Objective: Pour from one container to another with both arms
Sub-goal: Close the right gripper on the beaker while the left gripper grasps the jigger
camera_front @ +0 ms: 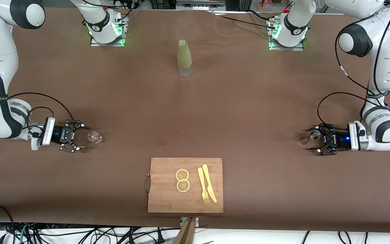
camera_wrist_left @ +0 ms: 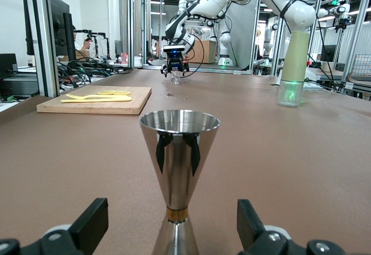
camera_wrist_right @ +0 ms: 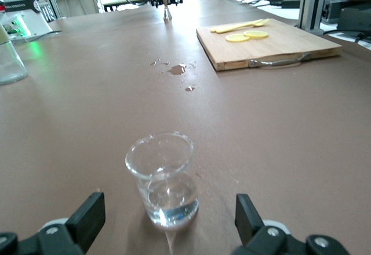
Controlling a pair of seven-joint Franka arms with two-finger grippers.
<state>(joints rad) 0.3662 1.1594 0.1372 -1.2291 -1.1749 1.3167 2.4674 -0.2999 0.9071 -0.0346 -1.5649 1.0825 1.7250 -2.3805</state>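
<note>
L gripper (camera_front: pixel 317 143) spread wide round steel jigger (camera_front: pixel 314 135) at table's (camera_front: pixel 249 112) L-arm end, no contact yet. R gripper (camera_front: pixel 78 137) open, lined up on glass beaker (camera_front: pixel 94 137) at R-arm end. Both look staged for pickup b4 the pour.

Steel jigger (camera_wrist_left: pixel 178 168), hourglass-shaped with a brass band at the waist, stands upright on the brown surface (camera_front: pixel 242 112) at the left arm's end, between the spread fingers of the left hand (camera_front: pixel 317 142), not gripped. Small clear glass beaker (camera_wrist_right: pixel 165 179) with a pouring lip, a little clear liquid in the bottom, stands upright at the right arm's end, just off the fingertips of the right hand (camera_front: pixel 80 137), whose fingers are apart; the two containers are well apart.
</note>
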